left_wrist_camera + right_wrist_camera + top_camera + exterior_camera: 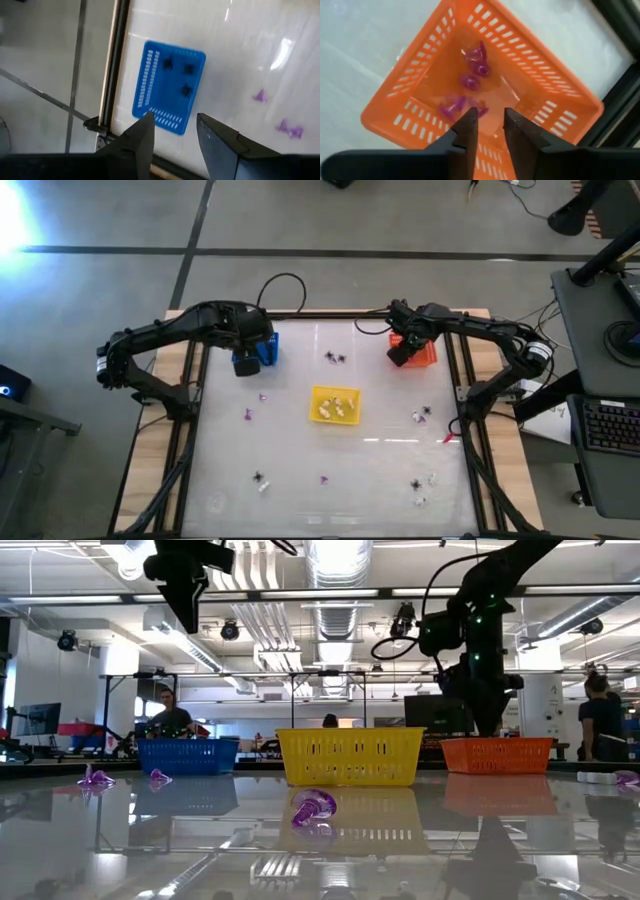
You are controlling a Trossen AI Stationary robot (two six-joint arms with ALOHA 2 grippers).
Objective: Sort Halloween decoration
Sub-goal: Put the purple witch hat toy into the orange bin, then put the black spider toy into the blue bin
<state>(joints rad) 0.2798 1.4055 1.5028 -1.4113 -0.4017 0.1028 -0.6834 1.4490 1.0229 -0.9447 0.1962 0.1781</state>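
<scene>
tabletop: purple trinkets [470,80] in orange basket [546,102] under right pincer [489,125] (slightly parted, empty).

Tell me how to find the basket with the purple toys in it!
Look at the far edge of the table, where the blue basket and the orange basket stand in opposite corners. Go to the one under the right gripper. It is the orange basket, with purple trinkets inside, while the blue one holds black spiders and the yellow basket sits mid-table.
</scene>
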